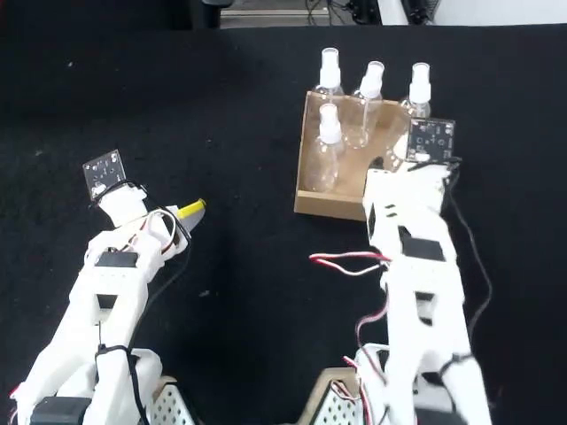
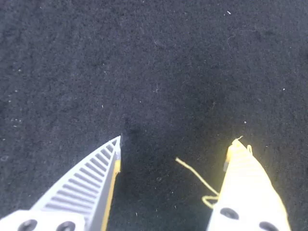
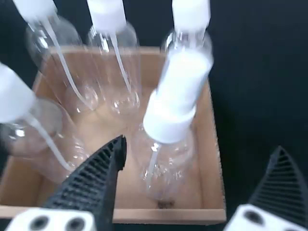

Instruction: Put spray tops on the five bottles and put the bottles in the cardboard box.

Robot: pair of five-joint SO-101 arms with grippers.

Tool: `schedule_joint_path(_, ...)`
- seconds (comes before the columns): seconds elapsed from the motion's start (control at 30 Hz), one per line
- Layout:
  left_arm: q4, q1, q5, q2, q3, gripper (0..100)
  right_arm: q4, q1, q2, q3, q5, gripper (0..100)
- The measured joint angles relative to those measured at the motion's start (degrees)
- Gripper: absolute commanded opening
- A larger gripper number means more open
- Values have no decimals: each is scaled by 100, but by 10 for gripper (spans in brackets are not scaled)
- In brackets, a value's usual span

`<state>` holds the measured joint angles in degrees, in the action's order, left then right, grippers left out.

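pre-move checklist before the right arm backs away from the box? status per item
1. Five bottles inside the cardboard box: ok, five counted in the right wrist view.
2. Spray tops on all five: ok.
3. Right gripper open: ok, jaws apart either side of the nearest bottle.
4. Nearest bottle standing straight: cannot tell.
5. Left gripper open and empty over the table: ok.
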<state>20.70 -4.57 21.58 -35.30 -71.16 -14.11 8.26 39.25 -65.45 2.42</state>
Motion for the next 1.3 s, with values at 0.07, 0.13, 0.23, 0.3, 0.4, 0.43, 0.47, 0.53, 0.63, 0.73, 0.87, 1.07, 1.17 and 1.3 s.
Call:
schedule_joint_path(0.07, 0, 0, 0, 0, 0, 326, -316, 0, 466, 0, 0, 389)
schedule_joint_path(0.13, 0, 0, 0, 0, 0, 326, -791, 0, 923, 0, 0, 386)
schedule_joint_path(0.23, 0, 0, 0, 0, 0, 321, -1732, 0, 1653, -9, 0, 283)
schedule_joint_path(0.3, 0, 0, 0, 0, 0, 321, -2426, 0, 2101, -44, 0, 140)
schedule_joint_path(0.4, 0, 26, 0, 0, 0, 290, -3059, 0, 2611, -316, 0, 26)
schedule_joint_path(0.43, 0, 70, 0, 0, 0, 249, -3130, 0, 2743, -448, 0, 53)
schedule_joint_path(0.47, 0, 132, 0, 0, 0, 198, -3174, 0, 2875, -589, 0, 51)
schedule_joint_path(0.53, 0, 176, 0, 0, 0, 80, -3323, 0, 3174, -853, 0, 14)
schedule_joint_path(0.63, 0, 176, -97, 0, 0, 57, -3596, 0, 3701, -1204, 0, 19)
schedule_joint_path(0.73, 0, 220, -484, 0, 0, 30, -3912, 0, 4281, -1591, 0, 21)
schedule_joint_path(0.87, 0, 246, -554, 0, -18, 27, -4352, 0, 5222, -2189, 9, 22)
schedule_joint_path(1.07, 0, 273, -571, -862, -651, 28, -5196, -9, 6374, -2488, 9, 22)
schedule_joint_path(1.17, -9, 273, -571, -1697, -1037, 29, -5196, -105, 6382, -2708, 9, 22)
schedule_joint_path(1.3, -9, 273, -571, -2708, -1503, 29, -5055, -290, 6382, -3077, 9, 22)
